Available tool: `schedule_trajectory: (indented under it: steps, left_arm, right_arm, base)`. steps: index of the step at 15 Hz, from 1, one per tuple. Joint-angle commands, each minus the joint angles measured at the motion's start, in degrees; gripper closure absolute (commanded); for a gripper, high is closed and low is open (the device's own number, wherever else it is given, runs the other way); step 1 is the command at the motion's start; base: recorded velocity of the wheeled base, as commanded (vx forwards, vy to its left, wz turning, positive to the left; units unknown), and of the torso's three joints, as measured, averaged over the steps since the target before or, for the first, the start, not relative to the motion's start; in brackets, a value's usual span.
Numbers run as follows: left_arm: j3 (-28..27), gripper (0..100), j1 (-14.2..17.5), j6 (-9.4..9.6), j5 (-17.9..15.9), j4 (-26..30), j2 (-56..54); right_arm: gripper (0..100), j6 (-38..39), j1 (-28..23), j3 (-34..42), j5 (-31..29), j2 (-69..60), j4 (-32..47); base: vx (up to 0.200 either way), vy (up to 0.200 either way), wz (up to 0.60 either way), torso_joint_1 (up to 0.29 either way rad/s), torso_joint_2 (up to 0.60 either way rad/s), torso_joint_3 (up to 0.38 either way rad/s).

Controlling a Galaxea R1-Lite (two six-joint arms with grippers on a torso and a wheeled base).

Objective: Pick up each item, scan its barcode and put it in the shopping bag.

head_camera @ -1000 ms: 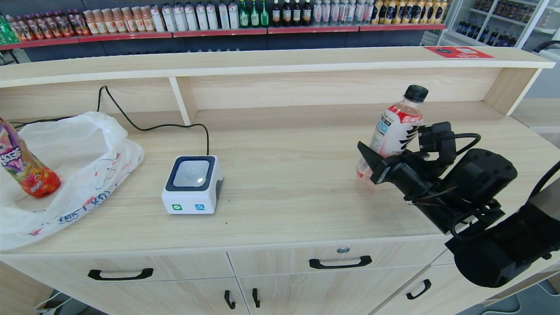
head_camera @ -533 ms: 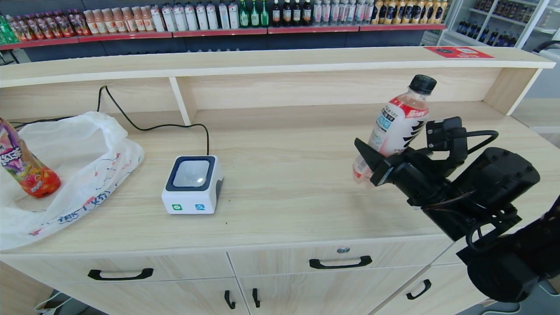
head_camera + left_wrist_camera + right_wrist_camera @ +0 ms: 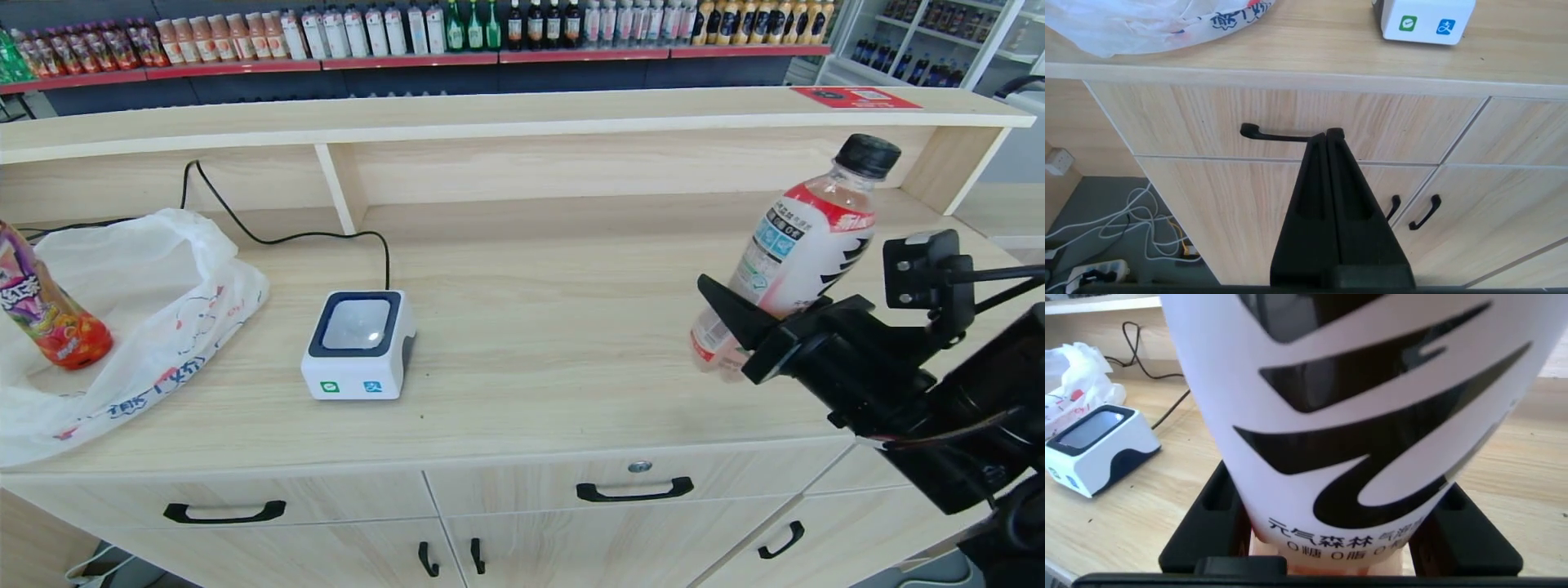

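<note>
Nearest, the left gripper (image 3: 1327, 140) hangs below the tabletop's edge in front of the drawers (image 3: 1290, 135), its jaws pressed together on nothing. The right gripper (image 3: 755, 331) holds a pink drink bottle (image 3: 804, 237) by its lower body, jaws clamped around it. The bottle is tilted, black cap up, and clear of the tabletop (image 3: 531, 327) on the right side.

The scanner (image 3: 357, 343) sits well apart to the left, so this bottle seems neither scanned nor bagged yet. Farther left, the shopping bag (image 3: 163, 278) lies open with a colourful bottle (image 3: 45, 306) resting in it, apparently one item done.

Behind the pale wood surface runs a raised ledge (image 3: 490, 114), then store shelves (image 3: 408, 28) lined with drinks.
</note>
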Motion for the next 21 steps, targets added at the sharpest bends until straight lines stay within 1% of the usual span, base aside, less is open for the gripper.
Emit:
schedule_trajectory:
  steps: [1,3,4,8,10,13,15,16,19,21]
  left_arm:
    - [0.0,100,0.0,-0.02,0.0,0.0,0.0]
    - [0.0,100,0.0,-0.02,0.0,0.1,0.0]
    - [0.0,100,0.0,0.07,0.0,0.0,0.0]
    - [0.0,100,0.0,0.07,0.0,0.1,0.0]
    - [0.0,100,0.0,0.07,0.0,0.1,0.0]
    - [0.0,100,0.0,0.07,0.0,0.1,0.0]
    - [0.0,100,0.0,0.07,0.0,0.0,0.0]
    - [0.0,100,0.0,0.07,0.0,0.1,0.0]
    - [0.0,100,0.0,0.07,0.0,0.1,0.0]
    - [0.0,100,0.0,0.07,0.0,0.0,0.0]
  right_arm:
    - [100,0.4,1.6,3.9,0.1,-6.3,0.0]
    - [100,1.2,4.0,5.6,0.1,-8.0,0.0]
    - [100,2.2,7.4,5.1,0.1,-8.6,0.0]
    - [100,3.0,8.7,5.4,0.1,-9.0,0.0]
    - [100,4.0,10.8,5.7,0.1,-9.0,0.0]
    - [100,8.1,18.9,6.2,0.1,-9.2,0.0]
    - [100,10.8,21.4,6.8,0.2,-9.6,0.0]
    - [100,12.4,21.8,6.8,0.3,-9.5,0.0]
    - [100,21.1,22.6,7.3,0.4,-9.8,0.0]
    - [100,24.9,23.7,7.3,1.1,-10.3,0.0]
  base:
    - [0.0,0.0,0.0,0.0,0.0,0.0]
    - [0.0,0.0,0.0,0.0,0.0,0.0]
    - [0.0,0.0,0.0,0.0,0.0,0.0]
    - [0.0,0.0,0.0,0.0,0.0,0.0]
    - [0.0,0.0,0.0,0.0,0.0,0.0]
    - [0.0,0.0,0.0,0.0,0.0,0.0]
    - [0.0,0.0,0.0,0.0,0.0,0.0]
    - [0.0,0.0,0.0,0.0,0.0,0.0]
    - [0.0,0.0,0.0,0.0,0.0,0.0]
    - [0.0,0.0,0.0,0.0,0.0,0.0]
